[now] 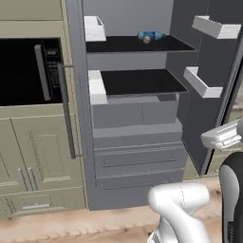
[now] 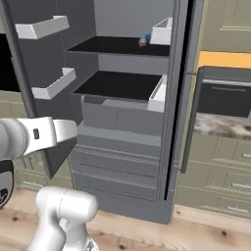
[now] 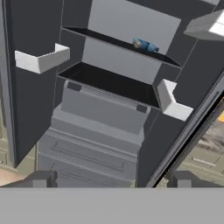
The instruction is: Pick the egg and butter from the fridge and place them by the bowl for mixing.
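Only the hand view shows the tool (image 3: 111, 180), fingers apart and empty, facing the open fridge (image 1: 137, 142); one egg (image 1: 147, 40) beside one bottle (image 1: 153, 35).

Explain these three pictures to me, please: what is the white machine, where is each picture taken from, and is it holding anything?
The white shape is a robot arm on a base that can drive, in a computer-rendered kitchen. Two pictures come from cameras on that base, behind the arm to its left and right. The third comes from a camera on the hand, looking along the gripper; its two dark fingertips rise at the bottom, set wide apart, with nothing between them.

In front stands the fridge, door open. On its upper shelf lie a blue bottle and a small tan egg right beside it. White bins hang on the doors, and drawers sit below the shelves. I cannot make out any butter or a bowl. The gripper is well short of the shelves.
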